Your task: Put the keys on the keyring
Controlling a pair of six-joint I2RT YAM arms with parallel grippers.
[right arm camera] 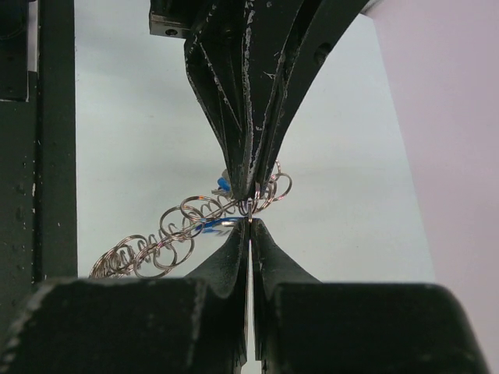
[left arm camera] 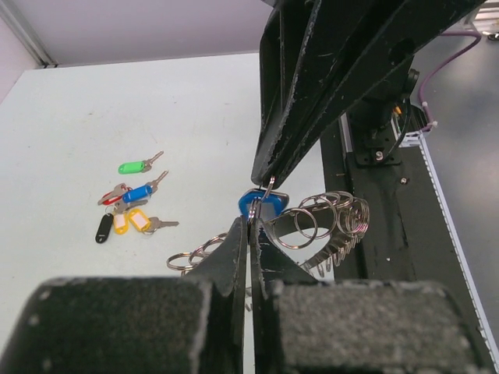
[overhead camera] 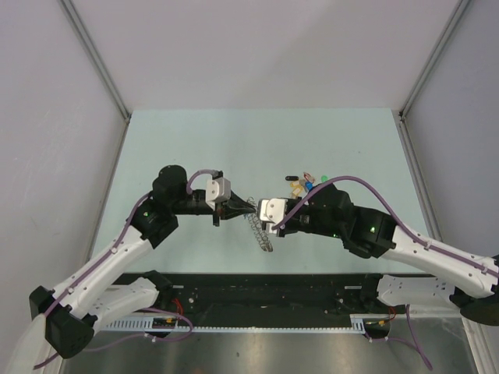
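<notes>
Left tool [left arm camera: 250, 227] pinched shut on grey coiled-wire keyring [left arm camera: 347, 214], steadying one loop; right tool [left arm camera: 269, 178], tip-to-tip, grips blue-headed metal key [left arm camera: 257, 204], likely for threading.

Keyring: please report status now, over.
Left gripper and right gripper shut on keyring, tip to tip. Blue key at the pinch. Other keys on table, no obstacle seen.

Top view: keys [overhead camera: 306, 185] on bench [overhead camera: 195, 140] small but separable by colour. Right arm [overhead camera: 437, 253] cut by frame edge.
Left wrist: blue key [left arm camera: 251, 204] half hidden behind tips of left hand [left arm camera: 251, 232]. Near arc of keyring [left arm camera: 327, 222] masked by that hand's blurred body.
Right wrist: keyring's lower-left end lost behind right hand [right arm camera: 249, 230].
</notes>
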